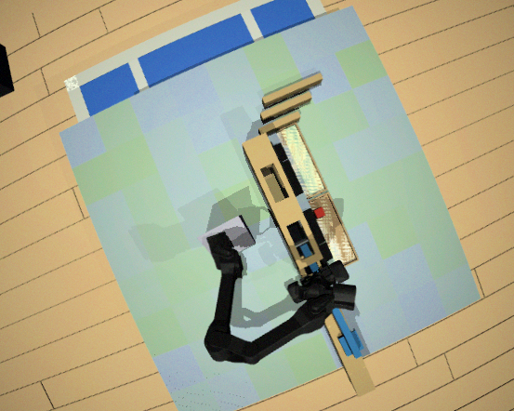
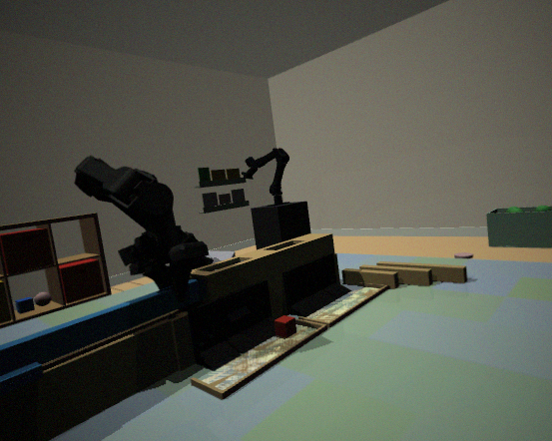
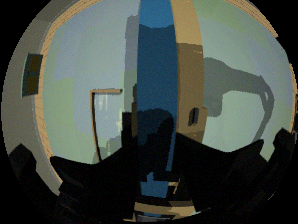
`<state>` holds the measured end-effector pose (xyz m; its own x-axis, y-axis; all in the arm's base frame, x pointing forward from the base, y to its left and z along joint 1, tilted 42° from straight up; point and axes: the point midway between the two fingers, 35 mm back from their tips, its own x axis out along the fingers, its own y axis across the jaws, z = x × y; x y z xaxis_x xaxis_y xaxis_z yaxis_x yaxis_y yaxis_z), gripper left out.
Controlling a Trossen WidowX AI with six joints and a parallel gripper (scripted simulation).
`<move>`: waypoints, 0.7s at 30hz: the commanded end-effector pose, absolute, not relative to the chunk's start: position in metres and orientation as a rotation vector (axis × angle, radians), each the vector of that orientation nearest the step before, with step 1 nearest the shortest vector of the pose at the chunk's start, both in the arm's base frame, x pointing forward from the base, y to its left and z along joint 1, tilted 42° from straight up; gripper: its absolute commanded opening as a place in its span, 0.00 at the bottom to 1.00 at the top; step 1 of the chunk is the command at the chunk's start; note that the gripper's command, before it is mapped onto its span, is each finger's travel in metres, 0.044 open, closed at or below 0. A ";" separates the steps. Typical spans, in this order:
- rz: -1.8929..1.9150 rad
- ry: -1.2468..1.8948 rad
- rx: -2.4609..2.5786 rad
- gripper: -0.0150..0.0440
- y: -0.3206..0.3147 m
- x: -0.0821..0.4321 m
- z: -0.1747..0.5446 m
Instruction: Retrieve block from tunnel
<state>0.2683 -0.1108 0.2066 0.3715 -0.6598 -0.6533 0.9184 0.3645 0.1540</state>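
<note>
The blue bar (image 1: pixel 348 331) (image 2: pixel 82 319) (image 3: pixel 157 65) is being clamped by the gripper (image 1: pixel 314 277) (image 2: pixel 179 294) (image 3: pixel 157 137), whose fingers are being kept apart by its width, near the end of the wooden tunnel (image 1: pixel 283 209) (image 2: pixel 277 284). Part of the bar is being seen through an opening in the tunnel's top, and another part is being exposed beyond the gripper, beside the wooden rail (image 1: pixel 361 377) (image 2: pixel 112 351) (image 3: pixel 189 35). The red block (image 1: pixel 319 213) (image 2: pixel 284 326) is being supported by the nearer tray (image 1: pixel 353 255) (image 2: pixel 224 393), outside the tunnel, near the middle of its long side. Three rods (image 1: pixel 292 89) (image 2: pixel 448 272) are being seen side by side, near the tunnel's other end
</note>
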 end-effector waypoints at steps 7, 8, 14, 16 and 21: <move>-1.148 0.436 0.555 0.25 -0.149 0.270 0.238; -1.148 0.436 0.555 0.25 -0.149 0.270 0.238; -1.148 0.436 0.555 0.25 -0.149 0.270 0.238; -1.148 0.436 0.555 0.25 -0.149 0.270 0.238; -1.148 0.436 0.555 0.25 -0.149 0.270 0.238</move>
